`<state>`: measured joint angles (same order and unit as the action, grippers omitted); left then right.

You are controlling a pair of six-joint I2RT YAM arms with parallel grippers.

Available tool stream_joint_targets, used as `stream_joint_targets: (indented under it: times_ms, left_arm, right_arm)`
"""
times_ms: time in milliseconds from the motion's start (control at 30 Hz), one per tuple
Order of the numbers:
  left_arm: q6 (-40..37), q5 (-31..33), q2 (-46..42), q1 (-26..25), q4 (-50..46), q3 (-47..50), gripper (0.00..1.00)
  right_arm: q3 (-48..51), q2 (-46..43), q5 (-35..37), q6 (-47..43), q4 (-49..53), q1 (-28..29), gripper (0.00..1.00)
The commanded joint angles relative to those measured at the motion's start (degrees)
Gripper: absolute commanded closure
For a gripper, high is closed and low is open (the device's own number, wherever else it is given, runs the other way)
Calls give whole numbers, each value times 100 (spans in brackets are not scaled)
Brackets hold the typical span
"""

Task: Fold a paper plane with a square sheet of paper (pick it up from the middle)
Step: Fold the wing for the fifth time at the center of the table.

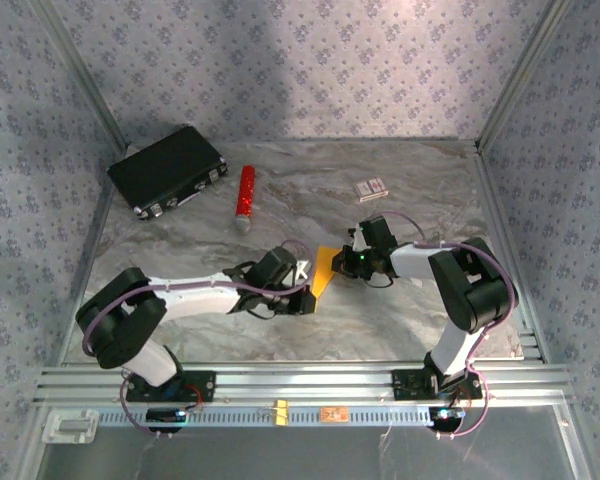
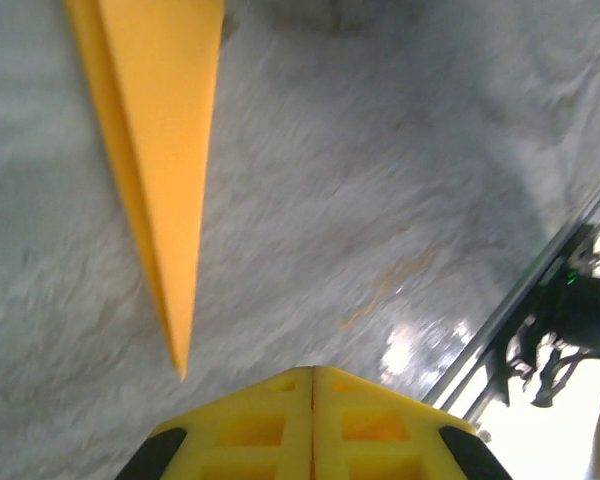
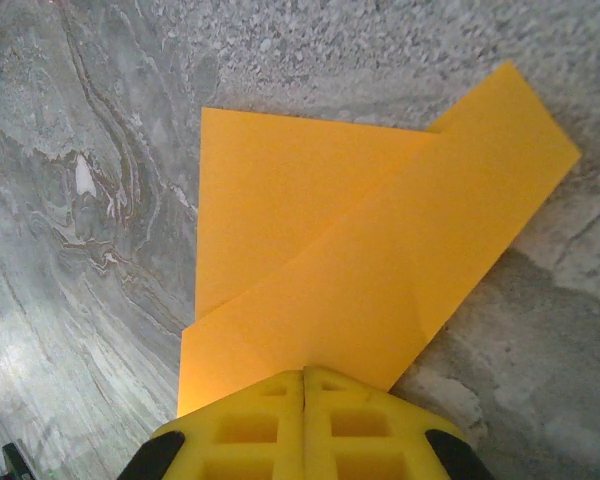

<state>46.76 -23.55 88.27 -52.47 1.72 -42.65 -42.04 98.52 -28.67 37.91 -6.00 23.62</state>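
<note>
1 part-folded paper plane [image 3: 360, 260], pinched in closed right claw [image 3: 303, 385]; left claw [image 2: 312, 375] closed, empty, near its tip.

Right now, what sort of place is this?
Probably a robot test cell in a lab: a grey marble-patterned tabletop boxed in by blue floral-patterned walls, with two white-and-black robot arms bolted to a silver aluminium rail at its near edge.

Walls [image 1: 310, 60] papered in a pale blue-grey flower pattern close in three sides, with slanting metal posts [image 1: 80, 75] at the back corners. The tabletop [image 1: 310, 185] is grey, veined like marble. A ribbed metal rail [image 1: 300, 380] runs along its near edge.
</note>
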Motion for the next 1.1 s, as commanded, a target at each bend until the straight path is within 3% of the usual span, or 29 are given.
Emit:
stream_joint_targets:
  times_ms: [0, 233, 400, 1067]
  left_arm:
    - [-177, -123, 185, 234, 12, -417, 93]
    - [-386, -314, 1394, 391, 39, -1597, 93]
    - [-378, -37, 1845, 390, -119, -1622, 93]
    - [-440, 436, 1320, -164, -706, -508, 94]
  right_arm:
    - [113, 240, 783, -144, 728, -41, 97]
    - [65, 261, 757, -141, 717, -6, 97]
    - [36, 201, 774, -141, 793, -6, 97]
    - [159, 175, 828, -359, 786, -68, 97]
